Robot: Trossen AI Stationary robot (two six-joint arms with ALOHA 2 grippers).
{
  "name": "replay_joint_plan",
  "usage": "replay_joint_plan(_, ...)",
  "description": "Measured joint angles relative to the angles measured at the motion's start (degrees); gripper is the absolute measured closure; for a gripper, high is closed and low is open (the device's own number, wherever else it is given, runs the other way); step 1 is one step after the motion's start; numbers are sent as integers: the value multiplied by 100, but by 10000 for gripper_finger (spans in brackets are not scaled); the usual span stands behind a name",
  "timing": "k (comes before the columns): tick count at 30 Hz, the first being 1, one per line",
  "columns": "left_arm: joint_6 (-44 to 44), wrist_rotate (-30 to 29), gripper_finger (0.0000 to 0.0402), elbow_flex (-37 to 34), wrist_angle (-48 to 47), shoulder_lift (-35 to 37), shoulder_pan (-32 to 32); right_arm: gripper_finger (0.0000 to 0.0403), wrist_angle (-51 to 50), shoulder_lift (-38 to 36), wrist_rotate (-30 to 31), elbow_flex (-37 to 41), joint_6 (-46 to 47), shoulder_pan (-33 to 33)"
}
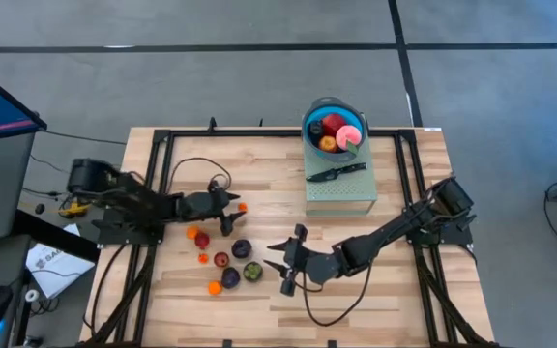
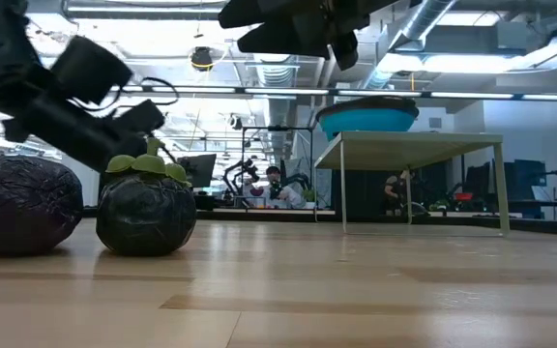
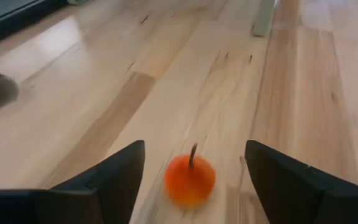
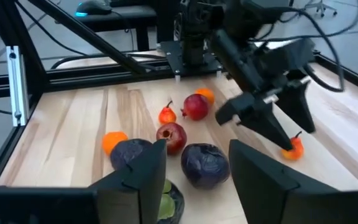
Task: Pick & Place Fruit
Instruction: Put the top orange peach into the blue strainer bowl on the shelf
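Note:
A small orange fruit [image 3: 190, 179] with a stem lies on the wooden table between the two fingers of my open left gripper [image 3: 194, 152], which touch nothing; in the high view it shows as the orange fruit [image 1: 243, 207] at the left gripper [image 1: 234, 209]. More fruit lies in a loose cluster [image 1: 222, 259]: red, orange and dark purple pieces, and a dark one with green leaves [image 2: 146, 208]. My right gripper [image 1: 277, 257] hovers open just right of the cluster, facing a dark purple fruit [image 4: 205, 165]. A blue bowl [image 1: 310, 133] holds red, pink and orange fruit.
The blue bowl stands on a grey-green block [image 1: 338, 193] at the table's far side, with a black knife [image 1: 337, 172] lying on the block. A black frame [image 1: 162, 145] runs round the table's edges. Bare wood lies near the front right.

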State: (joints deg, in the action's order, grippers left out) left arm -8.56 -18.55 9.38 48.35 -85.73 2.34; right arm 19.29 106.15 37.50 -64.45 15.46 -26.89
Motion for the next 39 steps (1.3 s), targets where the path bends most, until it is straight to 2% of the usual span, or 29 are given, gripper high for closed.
replay_joint_plan(4, 202, -1, 171, 296, 21, -453, -1, 246, -1, 0, 0, 0, 3, -9)
replay_joint_plan(7, 212, 1, 198, 324, 22, -507, -12, 255, -26, 0, 0, 0, 56, -15)
replay_joint_plan(19, 281, -5, 284, -177, 26, 414, -12, 285, -59, 2, 0, 0, 109, -46)
replay_joint_plan(33, 427, -3, 392, -183, 68, 272, -12, 285, -44, 2, -1, 0, 109, -47)
replay_joint_plan(39, 494, -1, 398, -183, 68, 272, -12, 285, -84, 2, 1, 0, 110, -83)
